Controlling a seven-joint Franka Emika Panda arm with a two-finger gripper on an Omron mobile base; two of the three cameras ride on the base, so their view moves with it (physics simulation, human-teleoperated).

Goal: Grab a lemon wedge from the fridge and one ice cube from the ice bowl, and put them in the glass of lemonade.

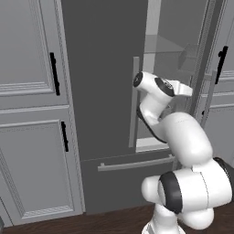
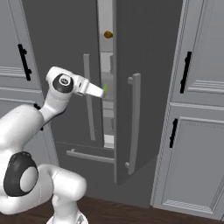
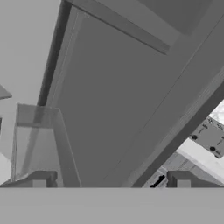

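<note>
Gripper (image 3: pixel 111 180) at the partly open fridge (image 2: pixel 144 52).
Fingers (image 3: pixel 40 179) stand wide apart, empty, pointing into the pale interior beside the right door.

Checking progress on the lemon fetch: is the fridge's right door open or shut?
Open: the right door stands swung out, showing the pale interior.

Dark-grey fridge (image 2: pixel 144 52), right door ajar, pale interior

From behind the arm (image 1: pixel 183 151) on either side, your two base views look forward at the same fridge (image 1: pixel 100 91) with its door ajar, while your hand view faces closely into its interior.
</note>
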